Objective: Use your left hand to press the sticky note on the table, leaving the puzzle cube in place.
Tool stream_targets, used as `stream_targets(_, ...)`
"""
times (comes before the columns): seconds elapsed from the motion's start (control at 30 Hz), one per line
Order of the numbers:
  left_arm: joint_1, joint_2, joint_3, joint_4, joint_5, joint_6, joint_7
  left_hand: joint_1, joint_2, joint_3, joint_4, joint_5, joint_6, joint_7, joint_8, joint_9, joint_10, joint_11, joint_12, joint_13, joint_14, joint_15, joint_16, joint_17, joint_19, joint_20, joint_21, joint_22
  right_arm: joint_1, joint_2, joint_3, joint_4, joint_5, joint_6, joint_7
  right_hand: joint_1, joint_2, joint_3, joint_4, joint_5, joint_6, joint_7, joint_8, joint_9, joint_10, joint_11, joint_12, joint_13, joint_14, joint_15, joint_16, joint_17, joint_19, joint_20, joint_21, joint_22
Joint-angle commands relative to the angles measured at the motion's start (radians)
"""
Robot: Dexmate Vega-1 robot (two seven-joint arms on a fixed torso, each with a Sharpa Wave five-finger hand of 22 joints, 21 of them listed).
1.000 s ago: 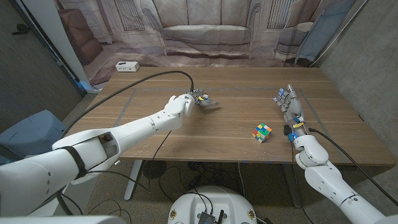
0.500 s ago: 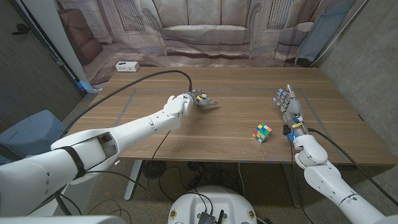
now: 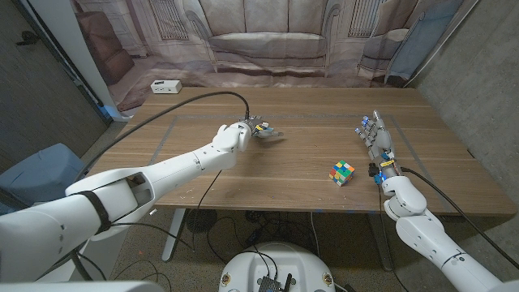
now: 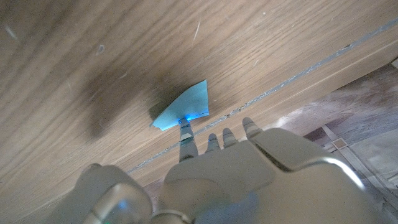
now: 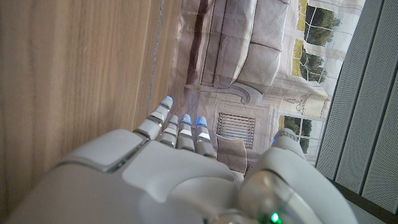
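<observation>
While one fingertip touches the blue sticky note (image 4: 185, 107), the left robot hand (image 3: 261, 130) is spread.

Head camera looks down over the table (image 3: 243, 174); both wrist cameras skim its wood close

The table (image 3: 276, 174) is brown wood with darker grain streaks and thin pale lines running along its length. On it, near the right hand (image 3: 378, 142), the puzzle cube (image 3: 342, 172) shows small squares of green, blue, orange, yellow and white. The sticky note (image 4: 183, 108) is light blue, brighter at the edge beneath a fingertip (image 4: 186, 127) of the left hand (image 4: 249, 171), which glows blue. Both hands have pale grey-white shells; the right hand's fingertips (image 5: 166, 102) carry blue lights too. Behind the table's far edge hangs a backdrop (image 3: 268, 36) printed in muted greys and mauves, and a white box (image 3: 165, 86) sits at the far left corner.
</observation>
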State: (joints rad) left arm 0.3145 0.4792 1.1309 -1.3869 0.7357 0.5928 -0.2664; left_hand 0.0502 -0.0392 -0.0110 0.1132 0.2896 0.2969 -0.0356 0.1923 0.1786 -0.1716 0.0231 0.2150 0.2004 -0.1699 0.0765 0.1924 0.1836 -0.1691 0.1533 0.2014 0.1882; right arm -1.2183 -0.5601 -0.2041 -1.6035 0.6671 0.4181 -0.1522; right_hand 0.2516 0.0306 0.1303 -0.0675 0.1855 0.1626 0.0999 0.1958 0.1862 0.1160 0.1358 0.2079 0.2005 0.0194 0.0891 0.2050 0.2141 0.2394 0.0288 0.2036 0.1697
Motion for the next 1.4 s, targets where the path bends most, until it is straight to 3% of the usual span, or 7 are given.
stream_targets(0.03, 0.004, 0.008, -0.003, -0.009, -0.002, 0.01, -0.002, 0.004, 0.008, -0.007, 0.0, 0.01, 0.017, 0.007, 0.005, 0.002, -0.085, -0.007, 0.006, 0.001, -0.15, 0.001, 0.002, 0.003, -0.263, 0.001, 0.008, 0.003, 0.004, 0.001, -0.003, 0.0, 0.0, -0.001, 0.0, -0.008, 0.006, -0.001, -0.005, 0.006, 0.007, 0.001, 0.001, 0.002, 0.009, 0.003, 0.0, 0.001, 0.002, 0.005, 0.004, 0.0, 0.006, 0.003, -0.003, 0.004)
stream_targets(1.4, -0.004, 0.017, -0.004, 0.019, -0.015, 0.021, 0.001, 0.01, 0.015, -0.016, 0.001, 0.011, 0.023, 0.004, 0.004, 0.002, -0.079, -0.012, 0.009, 0.001, -0.144, -0.002, 0.003, 0.003, -0.26, 0.001, 0.009, 0.003, 0.035, 0.008, -0.023, 0.018, -0.005, -0.014, 0.002, -0.01, 0.009, -0.003, -0.009, 0.006, 0.009, 0.0, 0.001, 0.002, 0.011, 0.001, 0.0, 0.001, 0.002, 0.006, 0.003, -0.001, 0.005, 0.005, -0.006, 0.004)
